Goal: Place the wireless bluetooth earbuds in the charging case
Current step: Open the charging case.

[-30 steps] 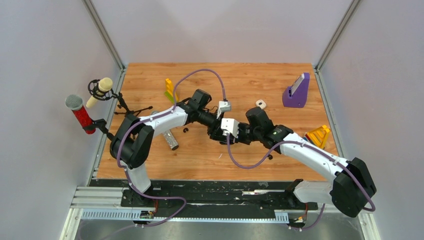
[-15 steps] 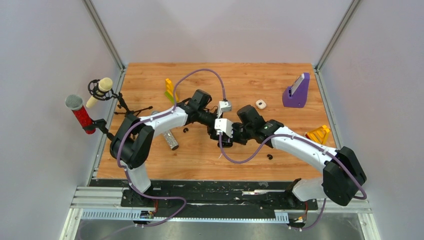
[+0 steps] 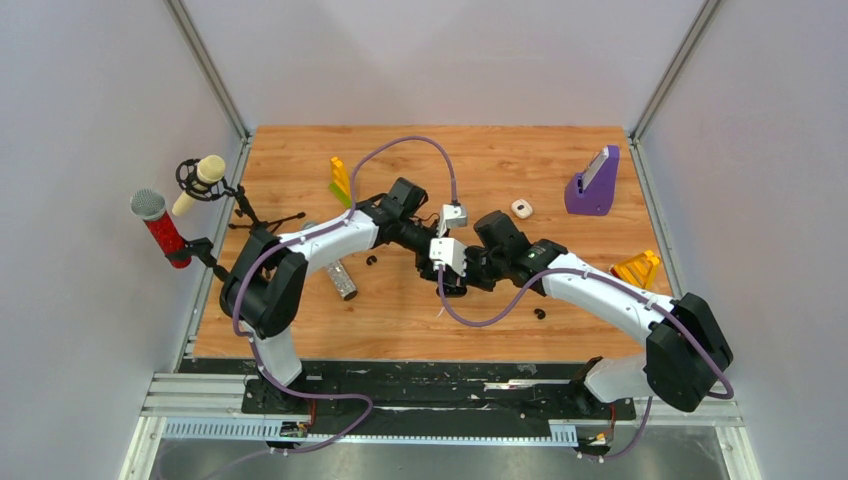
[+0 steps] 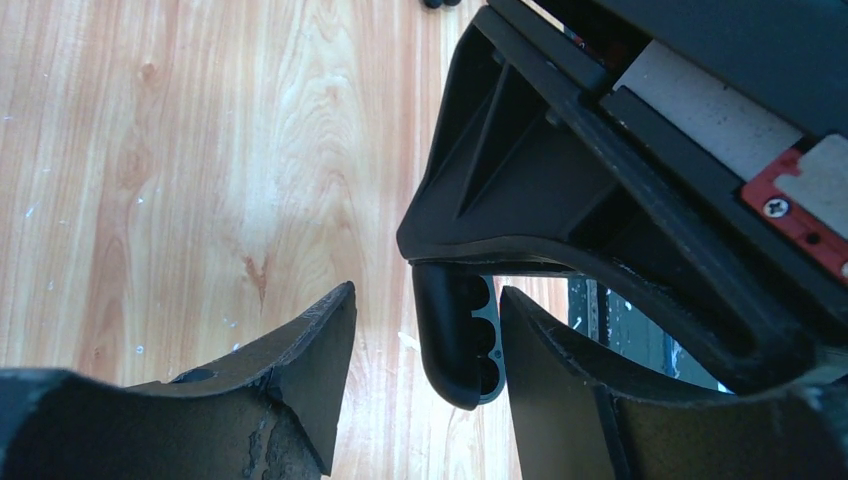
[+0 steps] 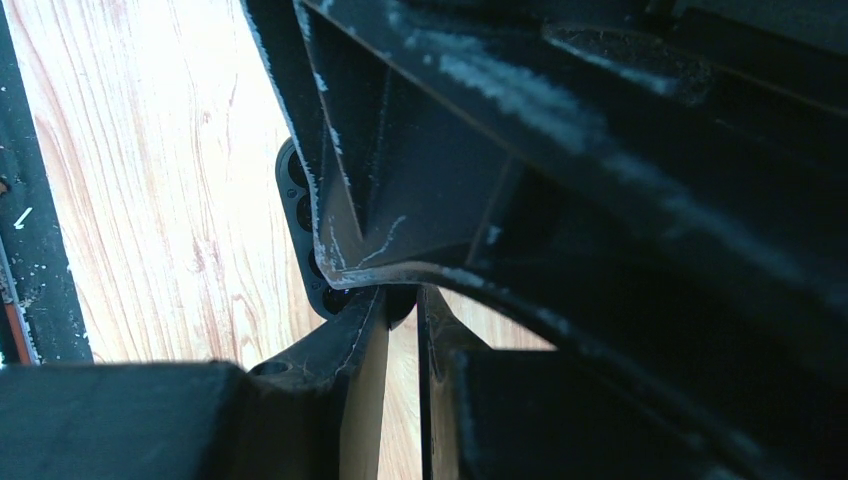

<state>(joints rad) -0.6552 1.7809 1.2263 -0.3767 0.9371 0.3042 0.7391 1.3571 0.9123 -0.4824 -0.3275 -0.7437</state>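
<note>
A black charging case (image 4: 452,345) hangs with its lid ajar, grey cavities showing at its edge. My right gripper (image 5: 402,298) is shut on the case (image 5: 297,215) and holds it above the table. My left gripper (image 4: 428,298) is open around it: the right finger is close against the grey edge, and the left finger stands clear. In the top view the two grippers meet at mid-table, the left gripper (image 3: 432,264) beside the right gripper (image 3: 456,283), hiding the case. Two small black earbuds (image 3: 372,261) (image 3: 540,314) lie on the wood. No earbud shows inside the case.
A small white case (image 3: 521,208) lies behind the grippers. A purple stand (image 3: 592,183) is at the back right and an orange piece (image 3: 636,270) at the right edge. A silver cylinder (image 3: 342,280), a yellow-green piece (image 3: 341,180) and two microphones (image 3: 160,225) are on the left.
The right arm moved a little left and kept its gripper beside the left gripper. The left jaws have narrowed a little around the case.
</note>
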